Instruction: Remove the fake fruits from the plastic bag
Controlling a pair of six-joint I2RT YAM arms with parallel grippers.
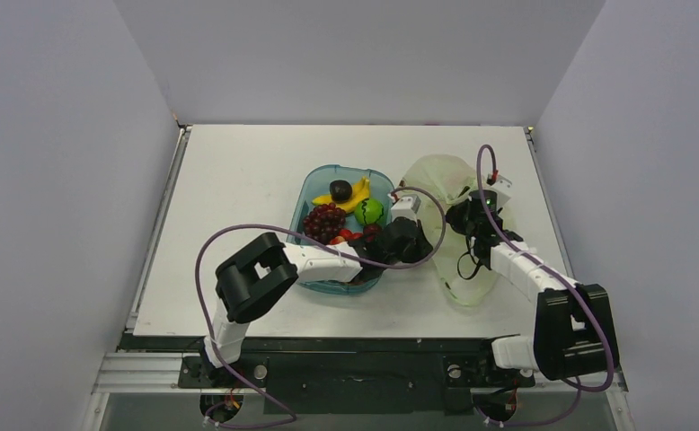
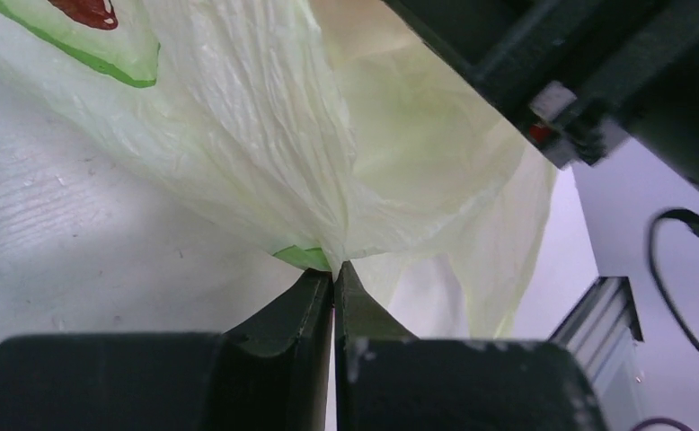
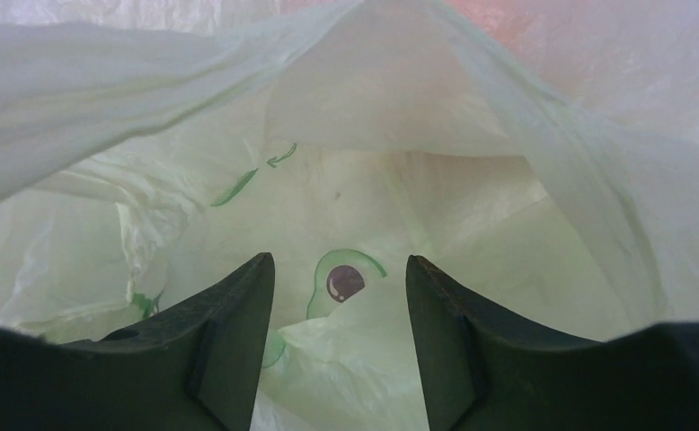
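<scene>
The pale-green plastic bag lies right of the tray, its mouth held up. My left gripper is at the bag's left edge. In the left wrist view the left gripper is shut on a pinched fold of the plastic bag. My right gripper reaches into the bag. In the right wrist view the right gripper is open, with only bag film and a printed mark ahead. Fake fruits lie in the tray: banana, small watermelon, dark plum, red cluster.
The clear teal tray sits mid-table just left of the bag, with a maroon grape bunch in it. The left forearm crosses the tray's near end. Grey walls close in the table on three sides.
</scene>
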